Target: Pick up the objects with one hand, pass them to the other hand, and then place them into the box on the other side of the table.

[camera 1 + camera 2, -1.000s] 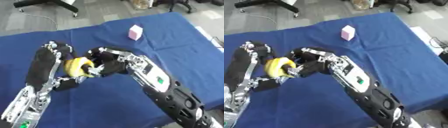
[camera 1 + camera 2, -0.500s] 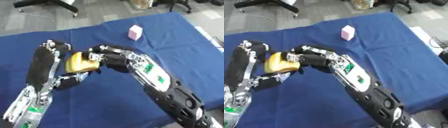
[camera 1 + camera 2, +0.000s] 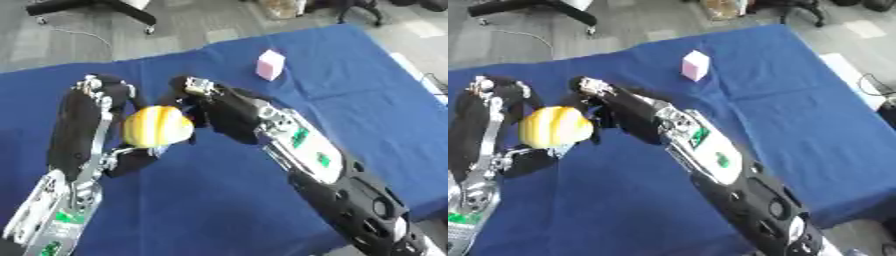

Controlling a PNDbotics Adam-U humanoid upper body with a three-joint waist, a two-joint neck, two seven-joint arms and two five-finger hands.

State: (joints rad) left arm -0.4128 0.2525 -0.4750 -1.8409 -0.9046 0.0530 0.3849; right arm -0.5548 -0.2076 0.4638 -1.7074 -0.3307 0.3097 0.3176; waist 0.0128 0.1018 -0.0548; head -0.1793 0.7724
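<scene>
Presently, item one: left robot hand [image 3: 92, 117], raised above the desk's left half, palm turned toward the centre, fingers arched over the top and thumb curled beneath an oval yellow object [image 3: 157, 126] with pale stripes. The object sits in that palm, clear of the cloth.

Item two: right robot hand [image 3: 206, 102], reaching across from the right, its fingers bent and lying just beside the object's right flank, at or very near touching. Whether they bear on it cannot be told; they do not visibly enclose it. The forearm runs back toward the desk's near right corner.

Governing relation: the object lies directly left of the right robot hand and within the left one's grasp, so the two hands face each other across it on a left-to-right line. Being oval, it offers a long axis. Judged state: the handover is at its meeting point, and the left robot hand appears to carry the load.

Item three: pink block [image 3: 269, 65], upright, well apart near the far edge.

Item four: desk [image 3: 367, 105], covered in blue cloth. No box shows in either view.

Room: grey floor beyond the far edge, a black chair base [image 3: 92, 8] at upper left.
</scene>
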